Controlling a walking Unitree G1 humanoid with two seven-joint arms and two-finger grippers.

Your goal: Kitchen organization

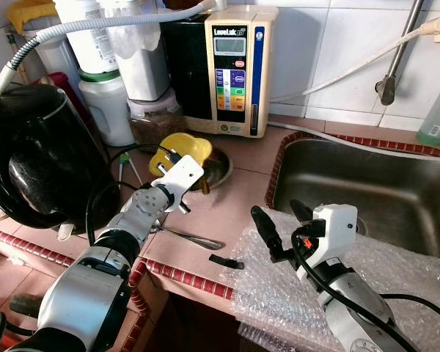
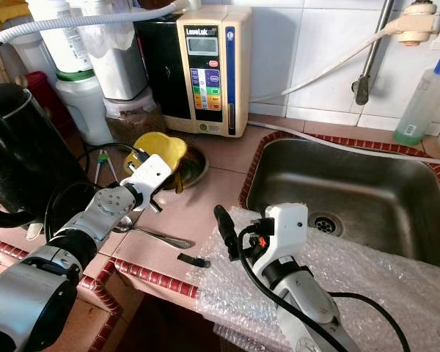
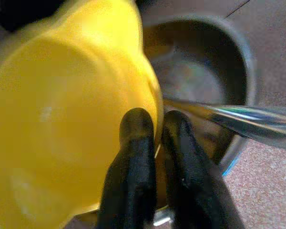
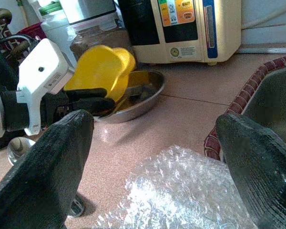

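Our left end effector [image 3: 155, 143] pinches the rim of the yellow cup [image 3: 62, 119], fingers together on it, holding it tilted over the steel dish [image 4: 138, 98]. Our right end effector [image 1: 282, 220] hovers fingers apart above the bubble wrap [image 1: 279, 290], the sink [image 1: 367, 187] just beyond it.

The steel dish [image 1: 218, 170] sits on the counter [image 1: 243, 196] left of the sink [image 1: 374, 192], before the water machine [image 1: 233, 67].
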